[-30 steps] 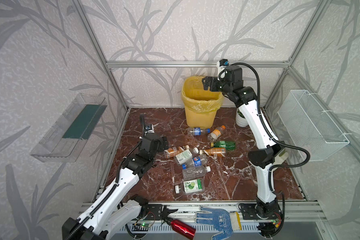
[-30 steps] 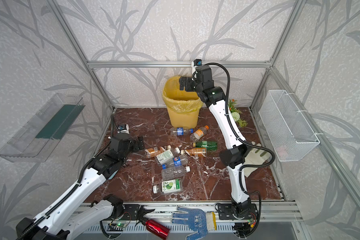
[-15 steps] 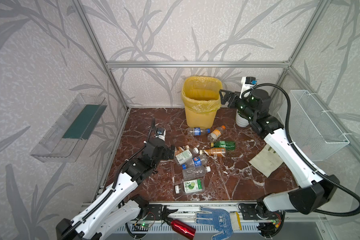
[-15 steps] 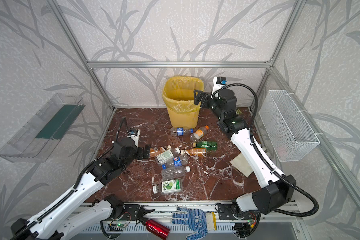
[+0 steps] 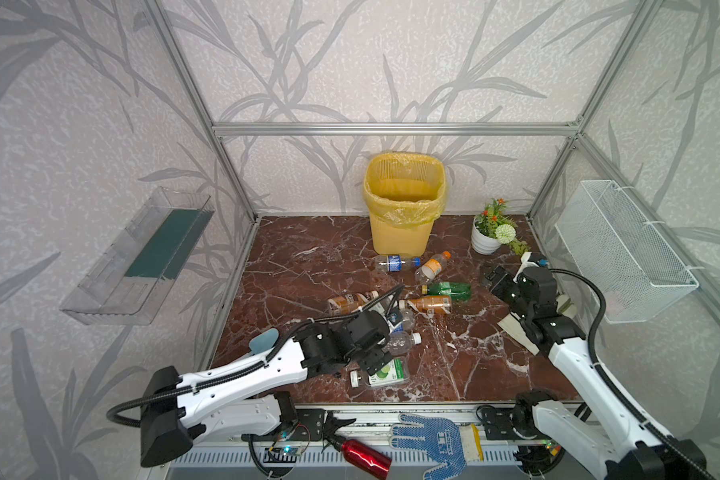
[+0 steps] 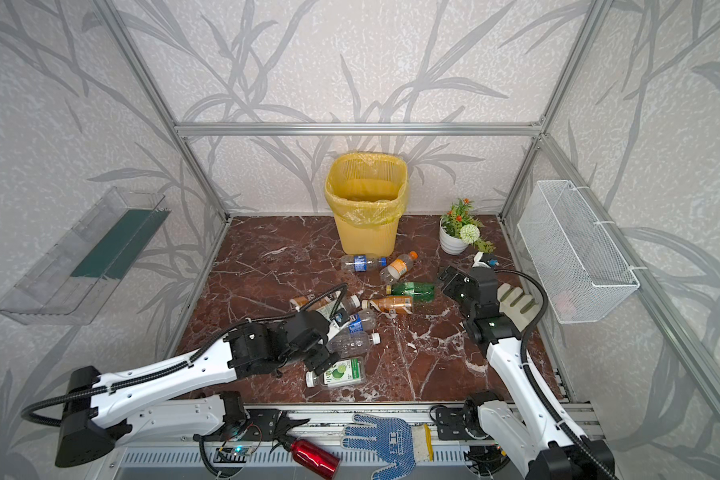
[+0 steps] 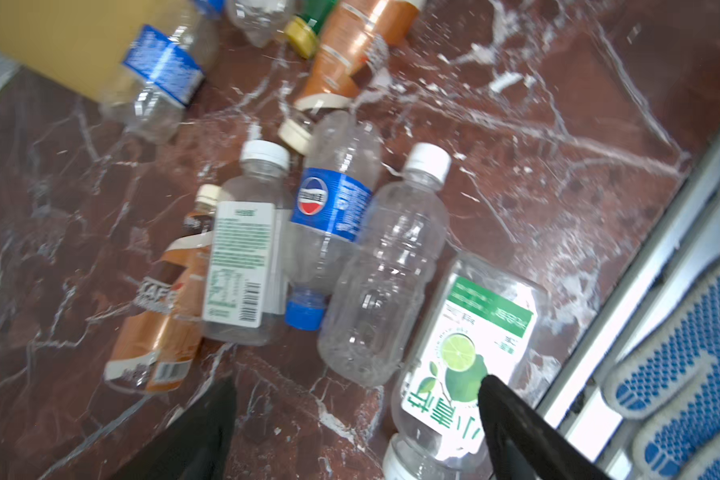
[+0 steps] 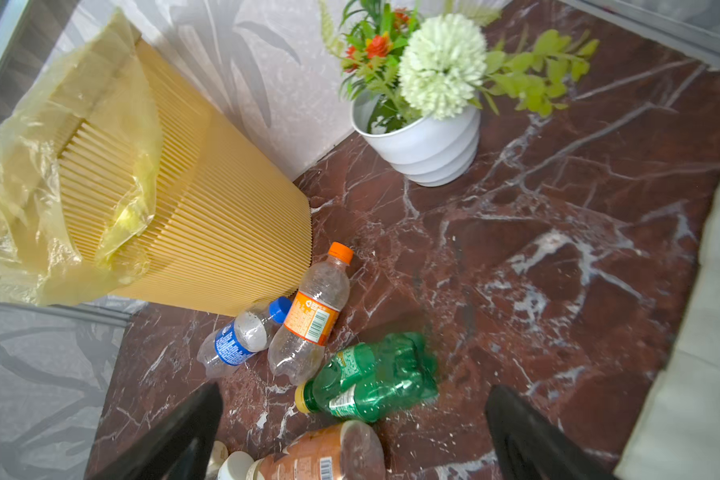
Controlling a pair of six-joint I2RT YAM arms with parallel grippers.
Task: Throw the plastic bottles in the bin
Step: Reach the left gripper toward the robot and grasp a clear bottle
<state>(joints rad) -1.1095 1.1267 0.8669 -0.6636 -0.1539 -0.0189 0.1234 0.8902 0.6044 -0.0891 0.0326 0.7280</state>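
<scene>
Two open grippers above plastic bottles strewn on a red-brown marble floor (image 5: 308, 266).

Nearest, on the front rail, lie a shiny red metal bottle (image 5: 364, 455) and a blue-dotted work glove (image 5: 433, 440). Just beyond them the left gripper (image 7: 356, 382) hovers low with its fingers spread and nothing between them. One tip overlaps a clear lime-labelled bottle (image 7: 466, 353), and contact cannot be told. Beside that lie a clear unlabelled white-capped bottle (image 7: 387, 270) and a blue-labelled cola bottle (image 7: 329, 208). Farther right, the right gripper (image 8: 354, 390) hangs released and empty over a green plastic bottle (image 8: 371, 378) and an orange-capped bottle (image 8: 312, 320). At the back wall the tall yellow lattice bin (image 5: 404, 232) stands upright, with a blue-capped bottle (image 5: 395, 263) just beside its foot.
</scene>
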